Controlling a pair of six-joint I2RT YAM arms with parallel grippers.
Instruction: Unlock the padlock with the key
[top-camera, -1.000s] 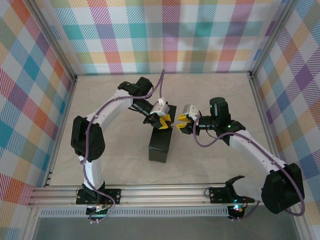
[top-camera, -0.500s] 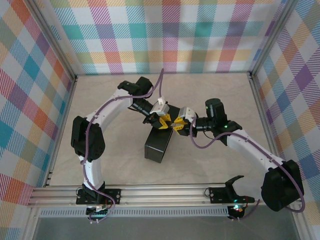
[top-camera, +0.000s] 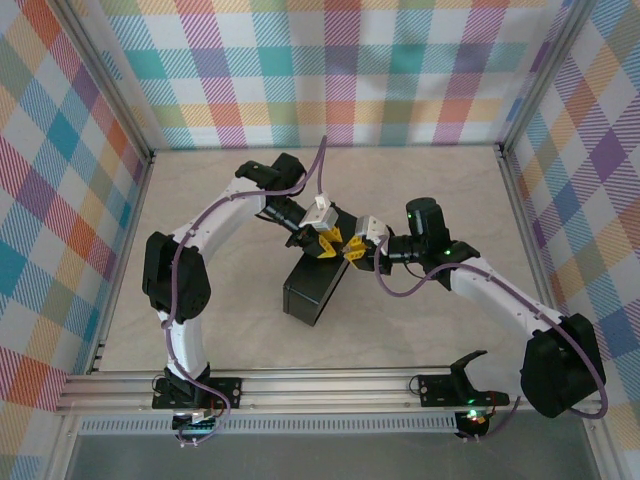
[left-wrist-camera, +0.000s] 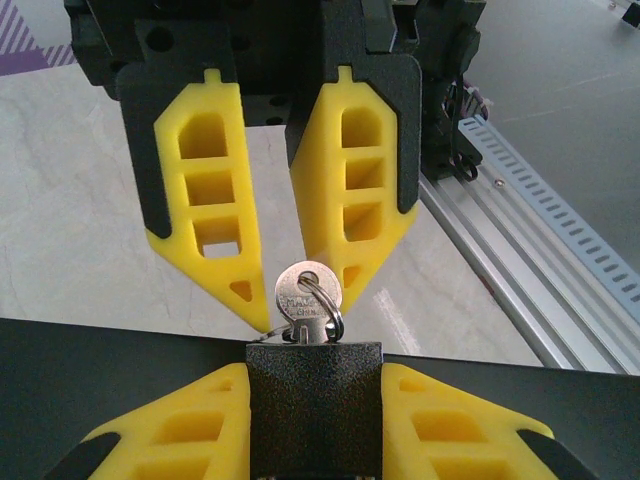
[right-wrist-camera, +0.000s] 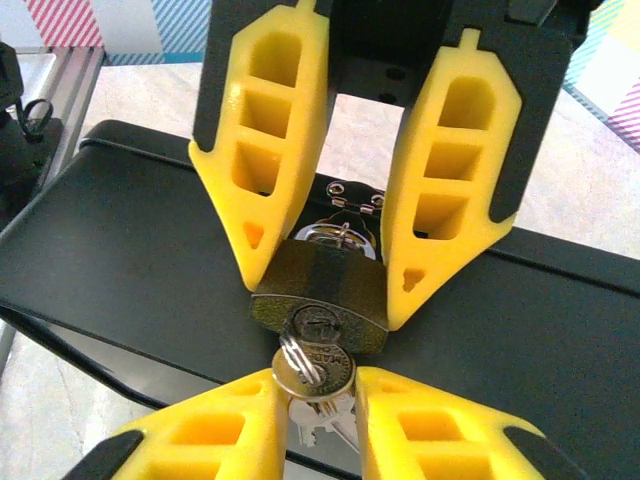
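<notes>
Padlock (right-wrist-camera: 320, 300): I see a small block-shaped body of dull brassy metal with a darker band. It sits at mid-frame in the right wrist view.
Shackle (right-wrist-camera: 340, 236): silvery and curved, it passes through a riveted metal hasp (right-wrist-camera: 355, 192) on the box.
Key (right-wrist-camera: 312, 372): flat, round-headed, bright grey metal, seated in the keyway on the padlock's near face, just below frame centre. A split ring through its head carries spare keys (right-wrist-camera: 318, 428), which show lower in the frame.
Box (top-camera: 308, 288): black, smooth and rectangular, lying askew on the pale marbled tabletop (top-camera: 430, 190) at the centre of the top view.
Left pincer (left-wrist-camera: 315, 372): clamped on the padlock. Its yellow, window-cut fingers (right-wrist-camera: 265, 150) press against both sides of the body.
Right pincer (right-wrist-camera: 313, 378): I read it as narrowed onto the key head, with a yellow pad (right-wrist-camera: 225, 430) touching each edge. Its tips face the left pincer's tips across the padlock.
</notes>
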